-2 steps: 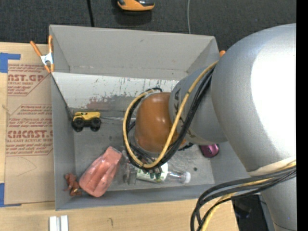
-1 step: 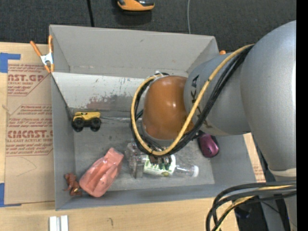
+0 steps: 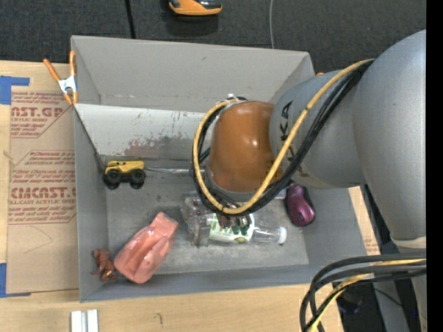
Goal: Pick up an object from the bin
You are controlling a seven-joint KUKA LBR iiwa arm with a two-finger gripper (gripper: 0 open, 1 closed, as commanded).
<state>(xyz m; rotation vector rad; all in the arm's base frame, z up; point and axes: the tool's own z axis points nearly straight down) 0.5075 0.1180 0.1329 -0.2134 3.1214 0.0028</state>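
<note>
A grey metal bin (image 3: 173, 75) stands on a wooden tabletop, its floor scuffed and its walls sloping inward. The arm (image 3: 387, 116) comes in from 3 o'clock and bends steeply down over the middle of the floor. Its orange cover (image 3: 239, 151) faces upward and yellow-and-black cables (image 3: 199, 151) loop round it. The gripper (image 3: 199, 228) hangs low beneath the cover, close to the floor toward 6 o'clock. Whether it is released or clenched cannot be told.

A small clear bottle (image 3: 242, 234) with a green and white label lies on its side just beside the gripper, at its 3 o'clock, with its cap pointing to 3 o'clock. A purple rounded thing (image 3: 300, 207) lies farther out at 2 o'clock. A pink soft thing (image 3: 145, 249) lies at the gripper's 8 o'clock, with a small brown figure (image 3: 104, 265) touching its far end. A yellow toy truck (image 3: 124, 173) stands well apart at 10 o'clock.
</note>
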